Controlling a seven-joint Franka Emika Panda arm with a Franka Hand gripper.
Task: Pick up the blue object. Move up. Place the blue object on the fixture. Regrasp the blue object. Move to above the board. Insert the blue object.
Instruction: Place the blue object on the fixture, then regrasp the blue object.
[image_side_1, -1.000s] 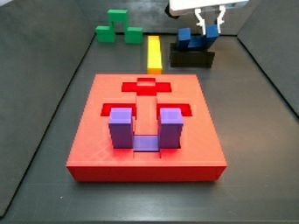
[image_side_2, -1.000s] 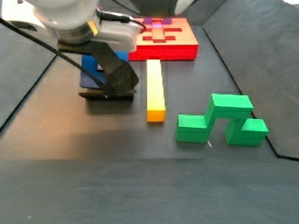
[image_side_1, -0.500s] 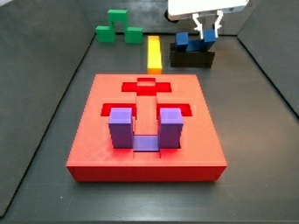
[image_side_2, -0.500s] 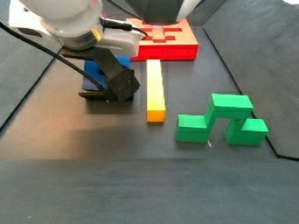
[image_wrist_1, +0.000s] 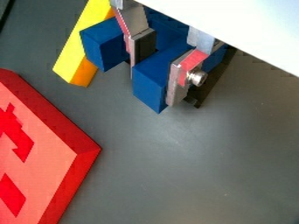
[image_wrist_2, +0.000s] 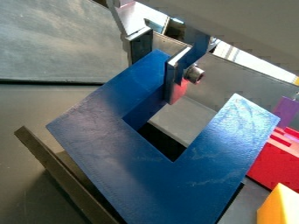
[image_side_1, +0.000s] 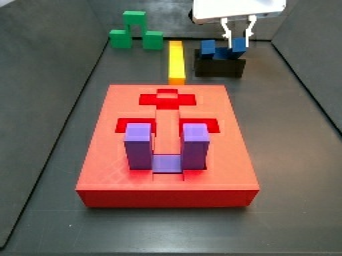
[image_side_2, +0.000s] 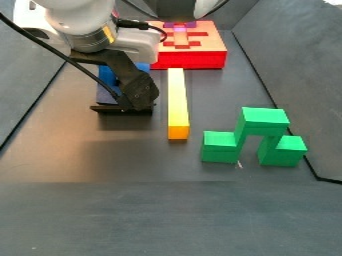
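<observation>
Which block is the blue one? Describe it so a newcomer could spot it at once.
Start at the big red board, then follow the yellow bar beyond it to the small black fixture beside the bar's far end. The blue object sits on that fixture, with the gripper at one prong. It is darker than the purple block in the board, and the green block stands across the bar.

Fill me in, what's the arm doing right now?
The gripper is over the fixture, beyond the far edge of the red board, with its fingers around one prong of the blue object that sits on the fixture. A purple block is already in the board.
</observation>
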